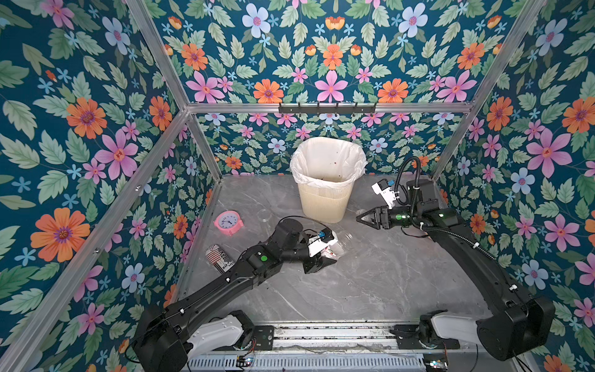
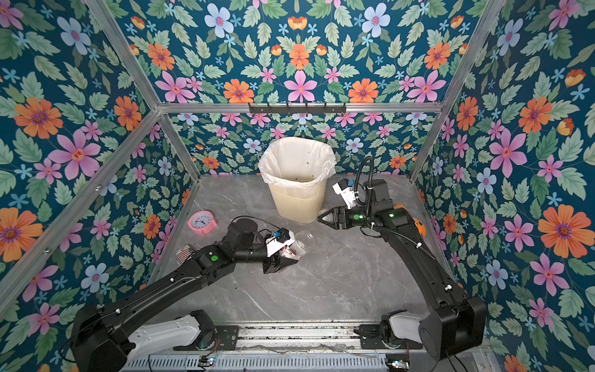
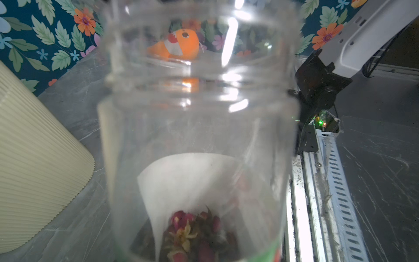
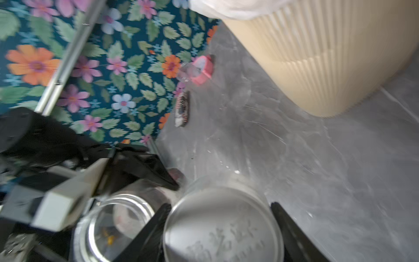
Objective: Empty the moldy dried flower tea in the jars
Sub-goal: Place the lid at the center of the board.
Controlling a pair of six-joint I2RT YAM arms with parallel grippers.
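A clear jar [image 3: 199, 127] with no lid lies tilted in my left gripper [image 1: 322, 261], its open mouth pointing away from the wrist. My left gripper is part open around the jar. Reddish dried flower tea [image 3: 195, 233] sits at the jar's bottom beside a white label. In both top views the jar [image 2: 301, 246] hangs well above the grey table, in front of the bin. My right gripper [image 1: 362, 219] is shut on a translucent round lid [image 4: 223, 226], held between both fingers [image 4: 154, 226] just beside the jar's mouth [image 4: 113, 220]. The left fingers are hidden behind the jar.
A cream ribbed bin [image 1: 325, 199] with a white liner stands at the back centre. A pink clock [image 1: 228, 222], a striped can [image 1: 219, 257] and a small clear round piece [image 1: 265, 215] lie at the left. An orange fish toy [image 2: 418, 227] sits behind my right arm.
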